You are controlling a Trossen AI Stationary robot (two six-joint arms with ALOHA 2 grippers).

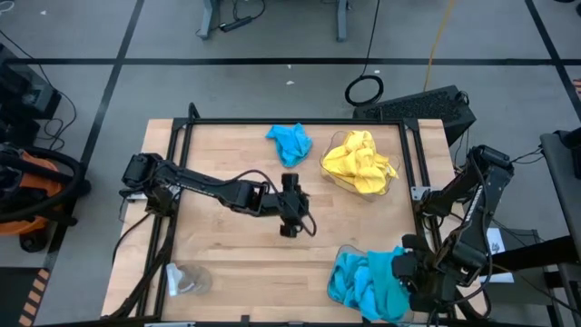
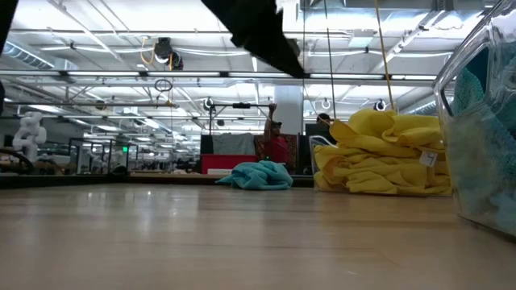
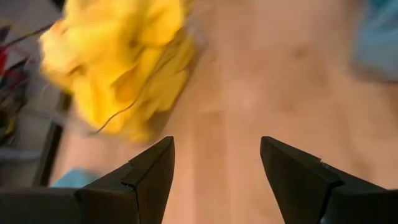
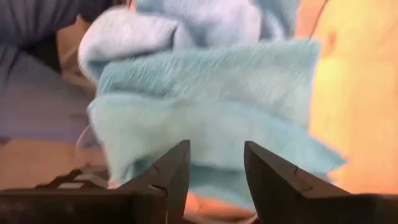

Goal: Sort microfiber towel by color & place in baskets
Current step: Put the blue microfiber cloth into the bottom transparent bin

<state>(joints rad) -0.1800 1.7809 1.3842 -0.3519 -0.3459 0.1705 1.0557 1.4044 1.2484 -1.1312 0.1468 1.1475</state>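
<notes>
1. Bare desk (image 1: 227, 263) spreads around our left gripper (image 1: 289, 229), jaws wide, empty.
2. Our right gripper (image 4: 214, 163), jaws narrow, hangs over the blue towels (image 1: 363, 282) in the near-right basket (image 1: 332, 289).
3. Yellow towels (image 1: 359, 162) fill the far basket (image 1: 329, 174); one blue towel (image 1: 290, 143) lies loose beside it.

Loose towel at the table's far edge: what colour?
Turquoise blue towel, plain; clearest in the high view.

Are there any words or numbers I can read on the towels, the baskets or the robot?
None can be read.
Tag on the yellow towels: too small to read.
White label by the right arm: too small to read.
Blue towels, baskets, left gripper: no writing shows.
</notes>
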